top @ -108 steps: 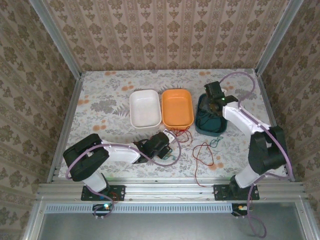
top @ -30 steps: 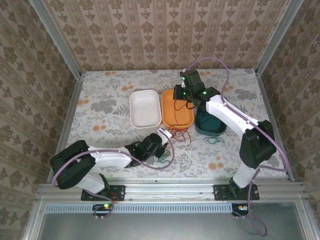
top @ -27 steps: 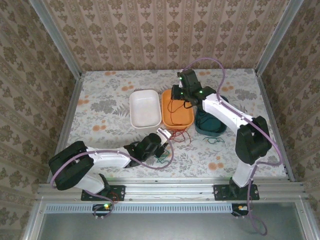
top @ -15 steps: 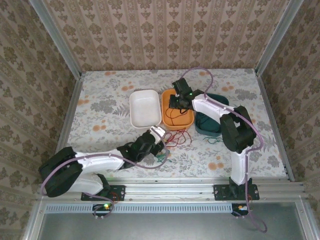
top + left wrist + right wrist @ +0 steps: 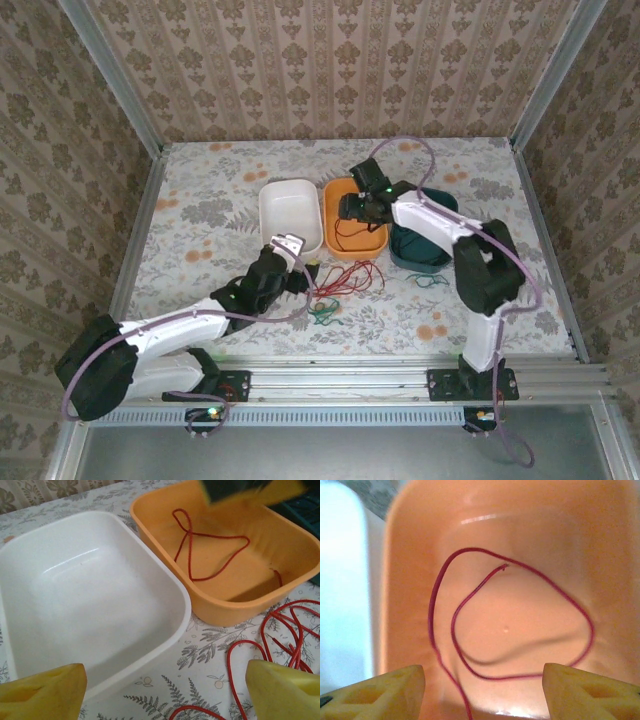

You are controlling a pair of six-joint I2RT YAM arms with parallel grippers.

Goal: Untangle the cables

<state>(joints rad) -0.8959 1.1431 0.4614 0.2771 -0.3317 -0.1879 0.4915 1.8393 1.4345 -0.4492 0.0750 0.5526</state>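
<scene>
Top external: your left gripper (image 5: 303, 262) sits spread and empty beside thin red cables (image 5: 345, 278) tangled on the floral-print table (image 5: 200, 190), with a green strand (image 5: 322, 315) nearby. Left wrist: a smooth rounded white tub (image 5: 90, 605) touches a glossy orange tub (image 5: 235, 610) holding one looped red strand (image 5: 220, 536). Right wrist: your right gripper (image 5: 482, 690) hangs over that strand, yellow fingers (image 5: 380, 690) parted, grasping nothing.

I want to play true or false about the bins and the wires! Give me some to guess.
1. The white bin is empty. True.
2. The right gripper is open above the orange bin. True.
3. A black cable lies in the orange bin. False: a red cable lies there.
4. The left gripper squeezes a cable. False: it is open, holding nothing.
5. Every cable is in a bin. False: loose red cables and a green cable lie on the table.
</scene>
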